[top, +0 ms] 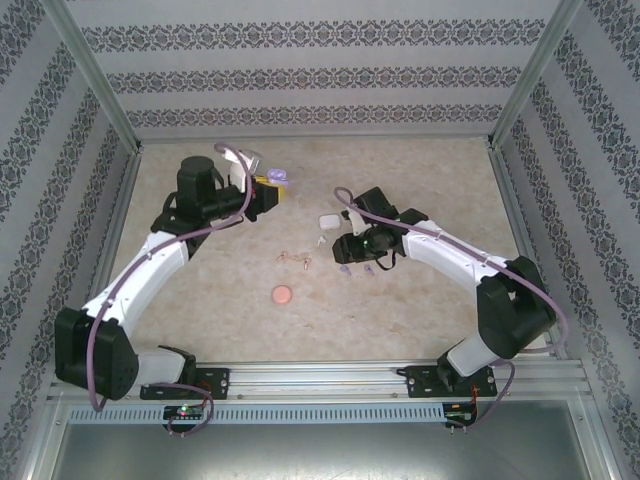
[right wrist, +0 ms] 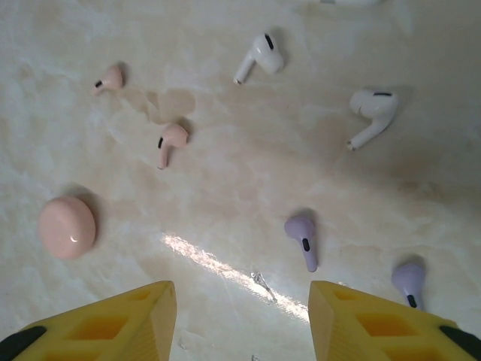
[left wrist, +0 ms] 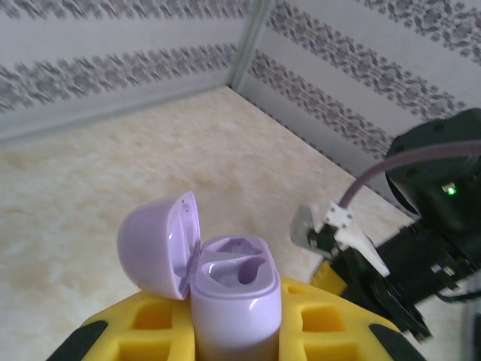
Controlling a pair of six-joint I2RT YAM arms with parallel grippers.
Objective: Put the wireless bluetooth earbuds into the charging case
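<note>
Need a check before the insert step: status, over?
Left gripper shut on purple case, lid open. Right gripper open, empty, over two purple earbuds loose on table. Path to them unobstructed.

In the right wrist view we find bare table [right wrist: 225, 188] between the spread fingers of our right gripper [right wrist: 240, 295]. A purple earbud [right wrist: 304, 239] lies just above that gap, and a second purple earbud [right wrist: 409, 280] lies just beside the finger at lower right. The pink case [right wrist: 67, 226] sits at the left. From above, the left gripper [top: 266, 196], clamped on the purple case [top: 278, 177], crowds the upper left.
</note>
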